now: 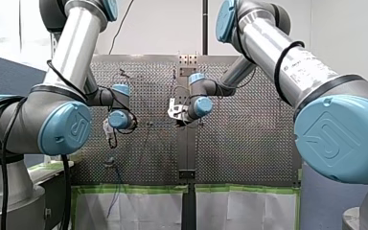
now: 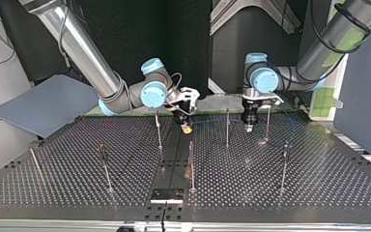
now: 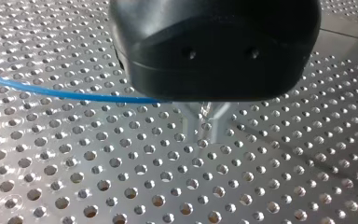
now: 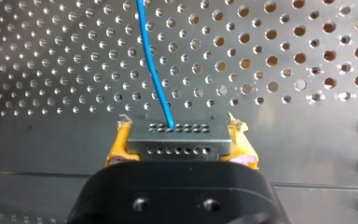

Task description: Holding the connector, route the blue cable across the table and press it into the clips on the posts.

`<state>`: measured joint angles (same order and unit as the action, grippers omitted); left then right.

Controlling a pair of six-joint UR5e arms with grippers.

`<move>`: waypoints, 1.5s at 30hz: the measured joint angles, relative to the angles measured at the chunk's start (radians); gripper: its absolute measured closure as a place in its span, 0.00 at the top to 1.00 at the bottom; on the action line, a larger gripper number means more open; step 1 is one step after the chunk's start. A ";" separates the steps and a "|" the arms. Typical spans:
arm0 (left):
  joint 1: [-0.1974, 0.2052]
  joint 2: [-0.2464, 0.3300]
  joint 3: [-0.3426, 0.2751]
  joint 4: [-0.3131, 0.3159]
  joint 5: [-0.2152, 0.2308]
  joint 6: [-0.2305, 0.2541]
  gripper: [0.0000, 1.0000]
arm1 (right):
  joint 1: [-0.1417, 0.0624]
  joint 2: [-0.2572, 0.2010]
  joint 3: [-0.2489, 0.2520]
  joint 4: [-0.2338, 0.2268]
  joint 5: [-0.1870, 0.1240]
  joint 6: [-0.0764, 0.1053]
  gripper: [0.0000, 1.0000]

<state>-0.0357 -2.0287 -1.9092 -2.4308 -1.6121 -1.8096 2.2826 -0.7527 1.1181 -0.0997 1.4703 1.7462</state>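
Two claws hang over the perforated surface (image 2: 319, 183). My right claw (image 4: 182, 140) has its yellow pads (image 4: 116, 151) clamped tight on the grey connector (image 4: 177, 144). The blue cable (image 4: 153, 70) leaves the connector's face and runs straight ahead. My left claw (image 3: 206, 130) has its metal fingers (image 3: 191, 123) drawn nearly together, seemingly pinching the cable, which comes in from one side under its black body.

Two arms, my left arm (image 2: 319, 60) and my right arm (image 2: 82, 48), reach over one perforated table (image 2: 319, 193), each carrying one gripper: left gripper (image 2: 248, 129), right gripper (image 2: 187, 129). Seven thin posts (image 2: 192, 164) stand spread from nine o'clock to three o'clock in the top view. One blue cable (image 4: 154, 70) runs into one connector (image 4: 177, 137).
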 joint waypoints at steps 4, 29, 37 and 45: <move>-0.010 0.000 0.000 -0.023 -0.011 0.011 0.98 | -0.002 0.000 0.000 0.000 0.000 0.000 0.00; -0.078 0.132 -0.121 -0.235 -0.092 0.093 1.00 | -0.022 -0.003 0.001 0.020 -0.003 -0.002 0.00; -0.126 0.208 -0.181 -0.272 -0.086 0.102 1.00 | -0.027 -0.020 0.001 0.029 -0.003 0.000 0.00; -0.183 0.274 -0.185 -0.236 -0.114 0.069 1.00 | -0.038 -0.025 0.005 0.032 -0.004 0.003 0.00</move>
<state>-0.2189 -1.7546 -2.0945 -2.6673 -1.7260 -1.7406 2.2442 -0.7772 1.1235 -0.0674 1.4667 1.7488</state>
